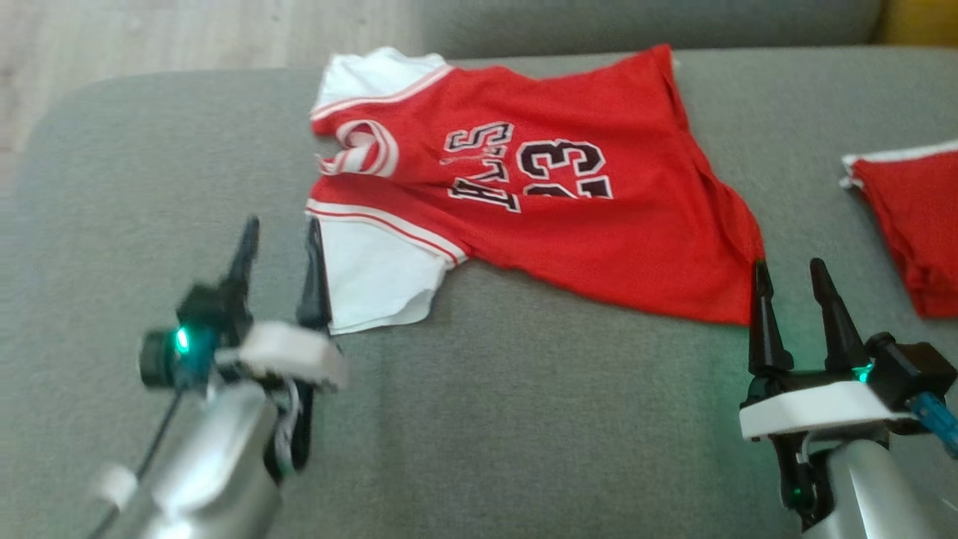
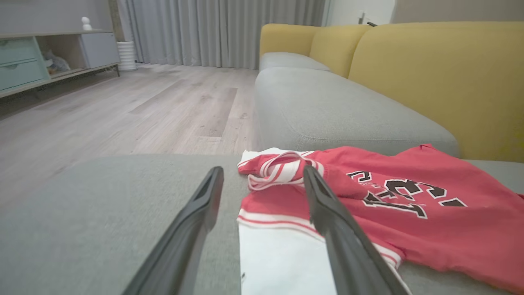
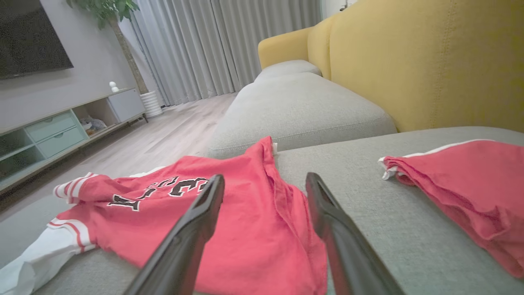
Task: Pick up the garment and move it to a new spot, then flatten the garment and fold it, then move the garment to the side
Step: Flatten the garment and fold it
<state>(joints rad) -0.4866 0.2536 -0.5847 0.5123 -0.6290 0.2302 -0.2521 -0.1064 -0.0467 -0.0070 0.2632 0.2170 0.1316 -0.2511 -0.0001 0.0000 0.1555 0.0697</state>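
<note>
The garment point(image 1: 554, 202) is a red jersey with white sleeves and the number 23, spread out on the grey sofa seat point(image 1: 524, 419), collar to the left. My left gripper point(image 1: 281, 228) is open beside the near white sleeve point(image 1: 374, 273), nothing between its fingers. In the left wrist view the garment point(image 2: 368, 205) lies ahead and right, with the left gripper point(image 2: 262, 174) open over the sleeve's edge. My right gripper point(image 1: 789, 269) is open at the garment's lower hem corner. In the right wrist view the right gripper point(image 3: 266, 180) is open above the red hem point(image 3: 262, 229).
A second red cloth point(image 1: 913, 217) lies at the right on the seat, also seen as a red cloth point(image 3: 470, 184). Yellow sofa backrest point(image 3: 409, 61) rises behind. Wooden floor point(image 2: 123, 106) and a low cabinet point(image 2: 41, 57) lie beyond the seat's left edge.
</note>
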